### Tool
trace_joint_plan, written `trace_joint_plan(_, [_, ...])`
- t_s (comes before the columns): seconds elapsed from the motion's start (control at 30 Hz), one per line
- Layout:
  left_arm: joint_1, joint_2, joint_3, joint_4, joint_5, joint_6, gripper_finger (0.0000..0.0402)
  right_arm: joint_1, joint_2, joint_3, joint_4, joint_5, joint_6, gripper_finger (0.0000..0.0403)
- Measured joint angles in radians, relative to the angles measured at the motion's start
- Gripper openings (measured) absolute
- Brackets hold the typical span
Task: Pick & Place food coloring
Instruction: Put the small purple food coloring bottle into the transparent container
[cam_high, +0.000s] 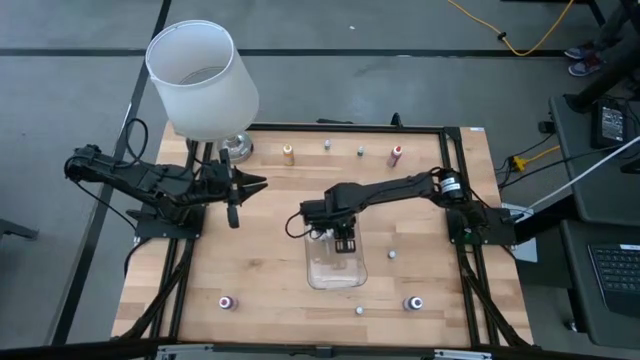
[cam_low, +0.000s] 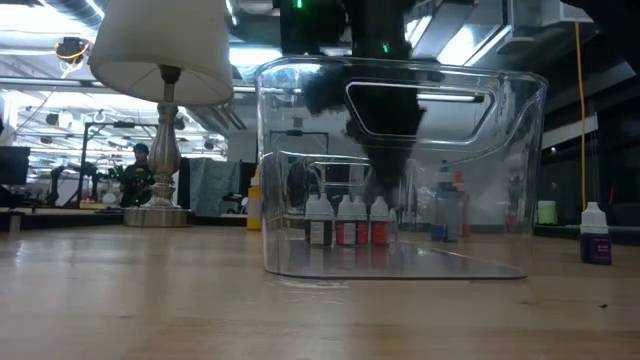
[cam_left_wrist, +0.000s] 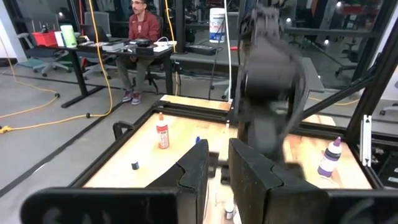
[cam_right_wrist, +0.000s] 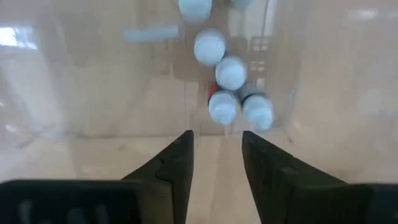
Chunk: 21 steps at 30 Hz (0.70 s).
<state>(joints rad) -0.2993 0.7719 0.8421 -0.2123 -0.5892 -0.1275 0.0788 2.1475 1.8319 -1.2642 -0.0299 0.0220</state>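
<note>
Several tiny food coloring bottles (cam_right_wrist: 222, 107) with pale caps stand upright in a cluster on the floor of the clear tray (cam_high: 335, 283), and show through its wall in the low view (cam_low: 345, 225). My right gripper (cam_right_wrist: 214, 146) reaches down into the tray (cam_low: 500, 180) just beside that cluster, open and holding nothing (cam_high: 343, 243). More bottles stand loose on the table: orange (cam_high: 288, 153), red (cam_high: 396, 155), pink (cam_high: 227, 302), blue (cam_high: 413, 303). My left gripper (cam_high: 250, 188) hovers at the table's left, open by a narrow gap (cam_left_wrist: 217, 163).
A white-shaded lamp (cam_high: 203, 80) stands at the far left corner on its metal base (cam_high: 237, 148). Small pale bottles dot the far edge (cam_high: 360, 151), the near edge (cam_high: 359, 311) and right of the tray (cam_high: 393, 254). A person (cam_left_wrist: 143, 25) sits at a desk beyond the table.
</note>
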Motion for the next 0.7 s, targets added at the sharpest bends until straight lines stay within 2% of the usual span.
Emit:
trace_joint_plan(0.17, [0.0,0.0,0.0,-0.015,0.0,0.0,0.0059,0.009,-0.117,0.01,-0.022,0.008,0.029,0.0134])
trace_joint_plan(0.27, [0.0,0.0,0.0,-0.026,0.0,0.0,0.0059,0.036,-0.232,-0.053,-0.015,0.08,0.054,0.0129])
trace_joint_plan(0.4, [0.0,0.0,0.0,-0.034,0.0,0.0,0.0059,0.094,-0.428,-0.244,0.069,0.163,0.145,0.0124])
trace_joint_plan(0.53, [0.0,0.0,0.0,-0.034,0.0,0.0,0.0059,0.171,-0.642,-0.466,0.156,0.168,0.301,0.0124])
trace_joint_plan(0.7, [0.0,0.0,0.0,-0.034,0.002,0.0,0.0059,0.275,-0.831,-0.611,0.119,0.176,0.457,0.0124])
